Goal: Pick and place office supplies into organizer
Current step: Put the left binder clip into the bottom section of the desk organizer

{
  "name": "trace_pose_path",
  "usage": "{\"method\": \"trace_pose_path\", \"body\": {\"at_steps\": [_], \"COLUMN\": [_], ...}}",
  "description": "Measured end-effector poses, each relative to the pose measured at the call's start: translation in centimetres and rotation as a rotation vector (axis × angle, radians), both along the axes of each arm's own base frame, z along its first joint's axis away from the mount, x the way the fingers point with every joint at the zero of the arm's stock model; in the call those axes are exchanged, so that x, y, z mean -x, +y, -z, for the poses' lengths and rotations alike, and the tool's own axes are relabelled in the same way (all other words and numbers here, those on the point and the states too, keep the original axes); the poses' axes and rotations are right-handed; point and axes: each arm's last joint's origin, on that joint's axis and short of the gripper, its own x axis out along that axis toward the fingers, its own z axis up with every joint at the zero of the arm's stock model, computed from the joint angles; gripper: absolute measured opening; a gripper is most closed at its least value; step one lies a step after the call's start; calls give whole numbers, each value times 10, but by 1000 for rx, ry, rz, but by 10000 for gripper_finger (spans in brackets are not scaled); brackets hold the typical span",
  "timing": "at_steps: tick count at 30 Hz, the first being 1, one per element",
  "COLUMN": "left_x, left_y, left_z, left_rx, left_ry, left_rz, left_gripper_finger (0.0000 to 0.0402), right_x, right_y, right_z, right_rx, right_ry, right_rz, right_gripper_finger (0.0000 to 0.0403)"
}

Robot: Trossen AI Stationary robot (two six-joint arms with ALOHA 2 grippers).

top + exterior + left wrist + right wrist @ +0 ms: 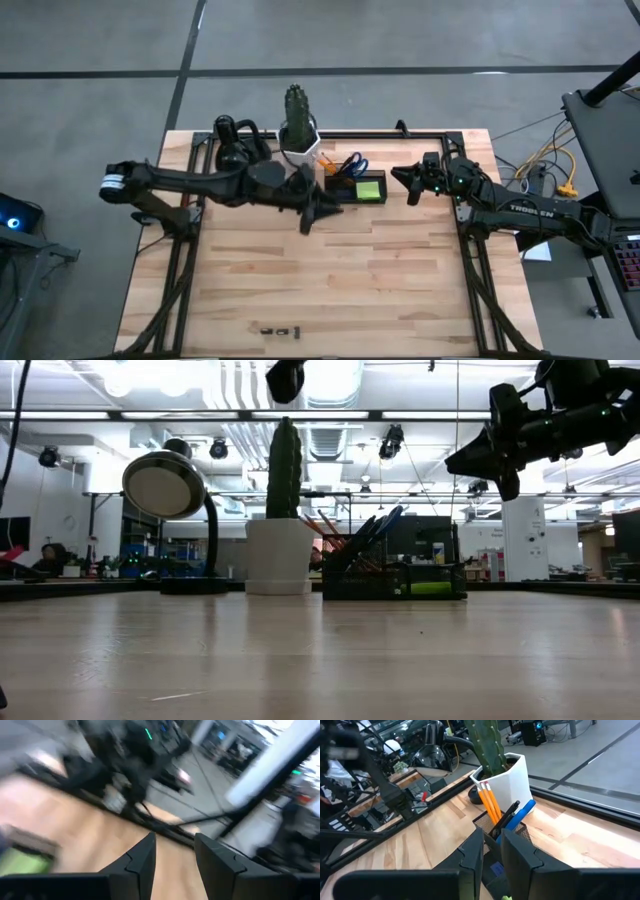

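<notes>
The dark organizer (355, 187) stands near the table's far edge, right of the white cactus pot (299, 140). In it are orange pencils (490, 802), a dark pen (508, 814), blue-handled scissors (522, 812) and a lime-green sticky-note pad (370, 189). Tiny black clips (278, 329) lie by the table's near edge. My left gripper (312, 216) hovers open just left of and nearer than the organizer, holding nothing. My right gripper (408, 186) hangs open in the air right of the organizer (395, 575), high above the table in the low view (488, 460).
A black rounded lamp (165, 485) stands left of the cactus pot (280, 555) at the far edge. A black frame rail (400, 133) runs along the table's far edge behind the organizer. Bare wood (330, 280) stretches between the organizer and the clips.
</notes>
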Motion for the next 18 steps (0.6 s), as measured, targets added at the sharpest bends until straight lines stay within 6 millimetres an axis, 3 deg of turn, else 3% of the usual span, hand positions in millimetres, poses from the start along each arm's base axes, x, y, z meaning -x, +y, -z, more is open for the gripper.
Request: {"method": "trace_pose_path", "body": {"at_steps": [7, 18], "left_x": [7, 42], "left_y": [-51, -133], "left_z": [5, 26], "left_rx": [185, 429], "left_ry": [106, 496], "left_rz": [182, 308], "left_gripper_finger": [118, 118], "right_x": [0, 1], "right_y": [0, 1], "right_z": [0, 6], "right_rx": [-1, -30], "right_ry": [2, 60], "right_rz": [0, -6], "right_gripper_finger": [57, 57]}}
